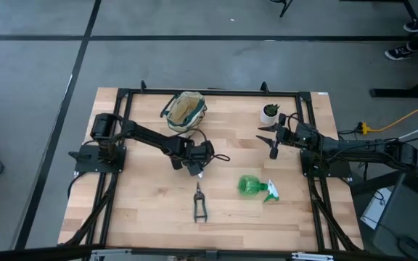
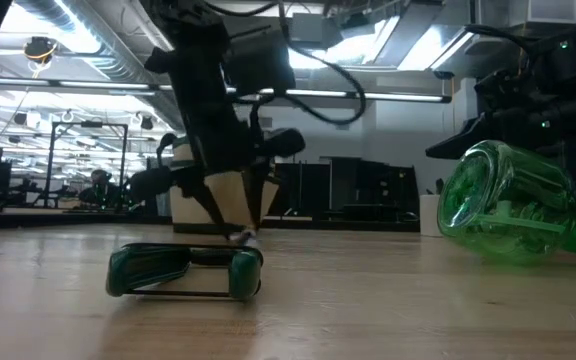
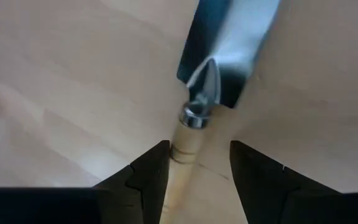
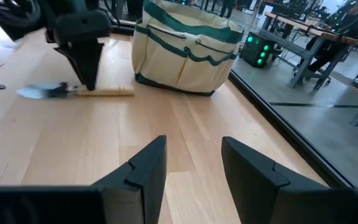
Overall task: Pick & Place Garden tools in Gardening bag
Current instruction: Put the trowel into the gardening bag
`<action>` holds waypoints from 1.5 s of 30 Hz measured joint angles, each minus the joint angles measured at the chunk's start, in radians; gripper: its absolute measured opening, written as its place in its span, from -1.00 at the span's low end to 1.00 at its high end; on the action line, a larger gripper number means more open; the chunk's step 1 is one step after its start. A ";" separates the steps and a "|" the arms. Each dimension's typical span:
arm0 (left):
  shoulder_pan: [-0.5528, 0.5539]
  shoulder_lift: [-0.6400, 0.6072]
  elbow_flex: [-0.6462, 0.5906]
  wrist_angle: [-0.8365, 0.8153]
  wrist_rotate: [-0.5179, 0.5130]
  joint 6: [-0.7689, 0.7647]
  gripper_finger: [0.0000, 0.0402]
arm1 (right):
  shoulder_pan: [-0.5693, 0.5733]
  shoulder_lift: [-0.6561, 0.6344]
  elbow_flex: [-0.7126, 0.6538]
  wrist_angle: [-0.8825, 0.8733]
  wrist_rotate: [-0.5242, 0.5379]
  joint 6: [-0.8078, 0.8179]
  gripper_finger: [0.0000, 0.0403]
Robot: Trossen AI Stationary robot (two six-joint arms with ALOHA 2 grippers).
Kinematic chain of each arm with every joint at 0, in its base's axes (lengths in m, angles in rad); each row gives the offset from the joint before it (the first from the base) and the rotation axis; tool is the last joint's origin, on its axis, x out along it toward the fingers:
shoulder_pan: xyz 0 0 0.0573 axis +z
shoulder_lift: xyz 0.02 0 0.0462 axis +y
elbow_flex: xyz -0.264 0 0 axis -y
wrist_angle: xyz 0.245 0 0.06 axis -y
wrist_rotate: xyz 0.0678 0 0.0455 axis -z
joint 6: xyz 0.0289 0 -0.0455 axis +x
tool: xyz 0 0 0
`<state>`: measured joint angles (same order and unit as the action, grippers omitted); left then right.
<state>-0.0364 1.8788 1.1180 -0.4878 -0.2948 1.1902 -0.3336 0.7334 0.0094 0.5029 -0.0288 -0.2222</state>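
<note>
The metal trowel (image 3: 229,50) lies flat on the wooden table, its wooden handle (image 3: 188,158) between the fingers of my left gripper (image 3: 199,149). That gripper is open and points down at mid-table (image 1: 194,168), also seen in the right wrist view (image 4: 86,78). The beige gardening bag (image 1: 185,110) stands at the far side. The pruning shears (image 1: 199,205) and the green spray bottle (image 1: 256,187) lie toward the near edge. My right gripper (image 1: 265,141) hovers open and empty at the right. The hand rake is out of view. My left gripper comes from above, pointing down, with its fingers across the trowel's handle just behind the metal collar (image 3: 194,118). One finger (image 3: 157,165) stands right against the handle and the other (image 3: 247,165) is apart from it. I cannot tell whether it touches.
A small white-potted plant (image 1: 270,112) stands at the far right, close to my right gripper. A black frame (image 1: 209,92) runs along the table's far and side edges. There is bare wood between the trowel and the bag (image 4: 185,50).
</note>
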 joint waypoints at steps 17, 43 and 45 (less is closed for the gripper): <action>0.011 0.018 0.001 -0.034 0.063 -0.415 -0.54 | 0.000 0.000 0.000 -0.007 0.001 0.000 -0.22; -0.016 0.026 -0.003 0.163 0.391 -0.972 -0.66 | 0.000 0.000 0.000 -0.006 0.001 0.000 -0.21; -0.024 0.026 -0.004 0.176 0.353 -0.971 -0.66 | 0.000 0.000 0.000 -0.006 0.001 0.000 -0.21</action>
<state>-0.0603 1.9049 1.1145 -0.3115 0.0580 0.2188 -0.3332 0.7334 0.0096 0.4965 -0.0278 -0.2222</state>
